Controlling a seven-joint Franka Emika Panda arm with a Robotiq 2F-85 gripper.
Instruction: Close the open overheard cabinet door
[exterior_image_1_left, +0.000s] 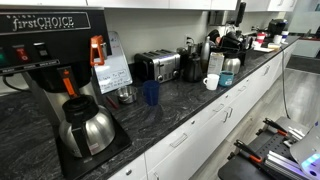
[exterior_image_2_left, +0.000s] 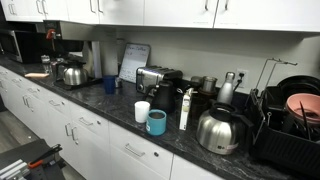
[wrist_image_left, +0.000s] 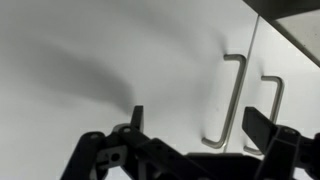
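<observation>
In the wrist view a white overhead cabinet door (wrist_image_left: 100, 60) fills the picture, seen close up. A metal bar handle (wrist_image_left: 236, 90) hangs on its right part, and the handle (wrist_image_left: 275, 95) of the neighbouring door shows past the seam. My gripper (wrist_image_left: 191, 110) is open, its two dark fingers spread wide in front of the door with the first handle between them, and it holds nothing. In an exterior view the row of overhead cabinets (exterior_image_2_left: 180, 10) shows along the top with doors that look shut. The gripper and an open door do not show in either exterior view.
The dark stone counter (exterior_image_1_left: 190, 100) carries a coffee maker (exterior_image_1_left: 50, 60), a toaster (exterior_image_1_left: 157, 66), a blue cup (exterior_image_1_left: 150, 93) and a white mug (exterior_image_1_left: 211, 82). A teal cup (exterior_image_2_left: 156, 122), a steel kettle (exterior_image_2_left: 218, 130) and a dish rack (exterior_image_2_left: 290, 120) also stand there.
</observation>
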